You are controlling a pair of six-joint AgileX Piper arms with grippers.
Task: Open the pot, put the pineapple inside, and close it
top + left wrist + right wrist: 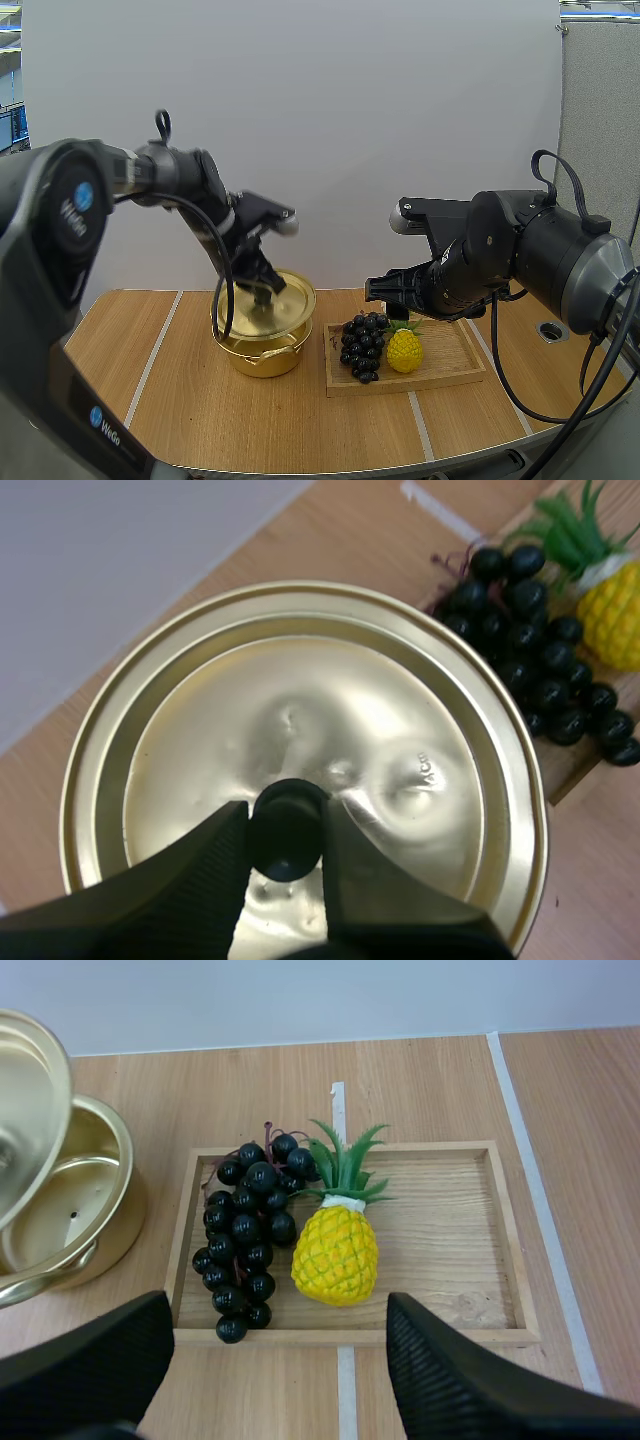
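Pale wooden desk (180, 400) carries a gold pot (262, 355) and, just beside it, a wooden tray (455, 372) where the pineapple (404, 350) lies right beside a bunch of grapes (362, 345). My left pincer (285, 810) is clamped on the black knob (287, 832) of the lid (292, 296), holding it tilted above the open pot. My right pincer (277, 1320) hangs over the tray with its fingers wide apart, the pineapple below the gap between them.
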